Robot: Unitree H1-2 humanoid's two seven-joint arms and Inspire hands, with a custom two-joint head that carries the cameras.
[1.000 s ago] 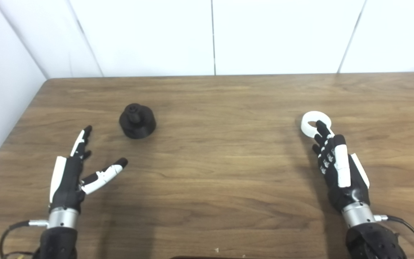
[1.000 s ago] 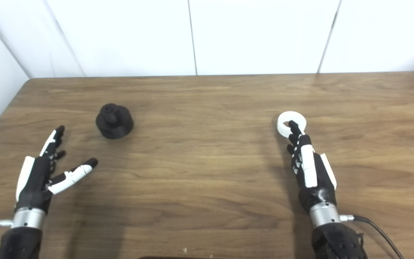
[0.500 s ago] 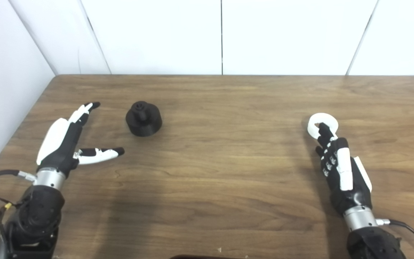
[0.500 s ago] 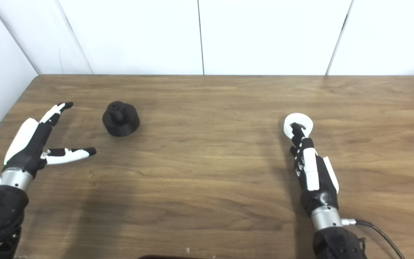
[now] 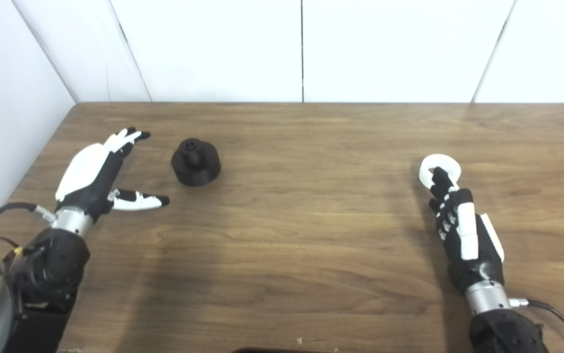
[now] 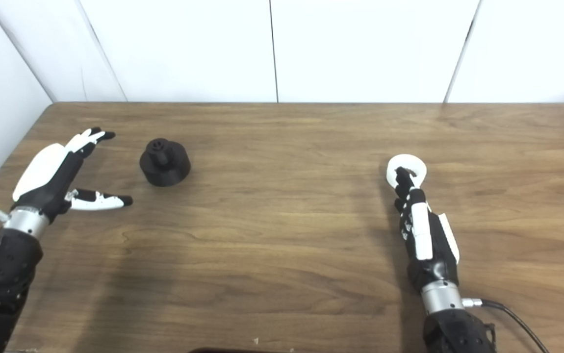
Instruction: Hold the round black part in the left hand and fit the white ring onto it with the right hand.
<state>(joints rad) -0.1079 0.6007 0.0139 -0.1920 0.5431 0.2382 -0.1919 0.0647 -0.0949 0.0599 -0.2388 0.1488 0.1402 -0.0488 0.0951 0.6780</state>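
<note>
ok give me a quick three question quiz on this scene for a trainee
1. True or false: the left hand already holds the round black part.
2. Which thing does the right hand reach to? A. the round black part B. the white ring C. the cable
3. Fill in: the round black part stands on the ____, with a small knob on top.

Key:
1. False. The left hand is open beside the part, apart from it.
2. B. Its fingertips lie over the ring; a grip cannot be told.
3. table
</note>
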